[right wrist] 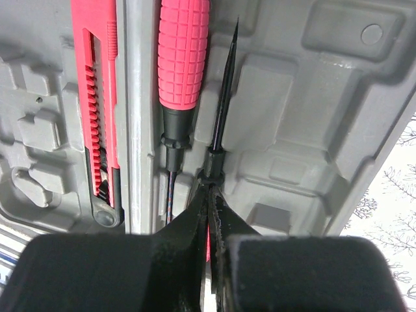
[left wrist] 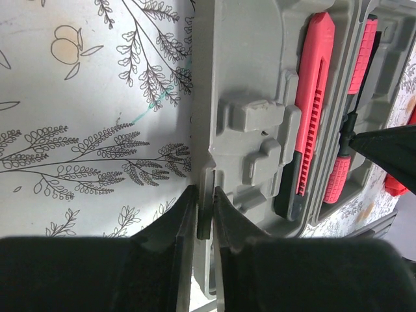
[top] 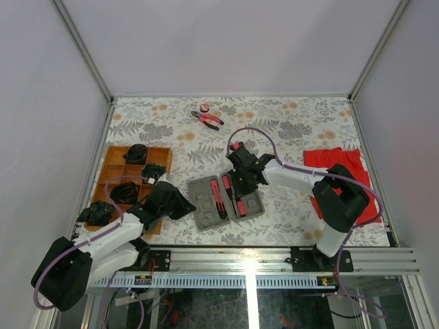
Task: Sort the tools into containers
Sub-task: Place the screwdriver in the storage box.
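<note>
The grey case (top: pixel 204 205) lies open in front of the arms. In its recesses lie a pink utility knife (right wrist: pixel 97 97) and a pink-handled screwdriver (right wrist: pixel 182 52). My left gripper (left wrist: pixel 205 195) is shut on a tab at the case's (left wrist: pixel 253 78) left edge. My right gripper (right wrist: pixel 211 188) hovers over the case's (right wrist: pixel 312 97) right half. It is shut and empty, its tips at a thin screwdriver whose black pointed shaft (right wrist: pixel 224 97) sticks out past the fingertips; its pink handle lies towards the front. Pink-handled pliers (top: pixel 208 120) and a small pink disc (top: pixel 204 107) lie far back. The wooden tray (top: pixel 113 159) stands at the left.
Dark items fill several compartments of the wooden tray, one of them (top: pixel 137 152) at the back. A red cloth (top: pixel 329 159) lies at the right, partly under the right arm. Metal frame posts and pale walls bound the flowered tabletop (top: pixel 288 123).
</note>
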Robot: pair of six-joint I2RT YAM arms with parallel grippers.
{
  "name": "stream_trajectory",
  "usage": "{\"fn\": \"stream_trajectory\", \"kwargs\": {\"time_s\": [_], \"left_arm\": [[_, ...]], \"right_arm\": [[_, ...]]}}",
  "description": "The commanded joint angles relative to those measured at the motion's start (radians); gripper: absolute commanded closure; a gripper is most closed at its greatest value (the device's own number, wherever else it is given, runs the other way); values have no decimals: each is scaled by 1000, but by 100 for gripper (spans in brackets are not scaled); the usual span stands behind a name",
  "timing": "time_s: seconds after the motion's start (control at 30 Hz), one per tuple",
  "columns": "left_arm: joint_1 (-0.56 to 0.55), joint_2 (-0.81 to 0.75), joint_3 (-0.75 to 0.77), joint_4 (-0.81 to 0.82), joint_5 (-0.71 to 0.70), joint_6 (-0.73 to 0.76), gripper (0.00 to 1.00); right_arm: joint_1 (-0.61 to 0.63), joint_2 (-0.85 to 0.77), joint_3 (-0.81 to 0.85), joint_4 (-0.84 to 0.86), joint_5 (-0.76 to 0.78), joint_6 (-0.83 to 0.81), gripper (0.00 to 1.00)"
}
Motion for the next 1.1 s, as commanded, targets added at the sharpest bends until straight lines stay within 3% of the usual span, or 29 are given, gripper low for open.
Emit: {"fn": "stream_trajectory", "kwargs": {"time_s": [0.0, 0.13, 0.7, 0.93, 1.07], "left_arm": [[-11, 16, 31, 46, 16, 14, 92], [-23, 55, 44, 52, 14, 27, 100], [-62, 140, 54, 107, 11, 34, 100], [-61, 96, 52, 64, -23, 18, 100], [-61, 50, 49, 20, -53, 10, 100]], "right_arm": [[66, 160, -68, -45, 17, 14, 100], [84, 195, -75, -27, 19, 21, 100], [148, 467, -90, 41, -29, 35, 100], [147, 302, -98, 69, 9, 39, 99], [146, 145, -71, 73, 62, 36, 83]]}}
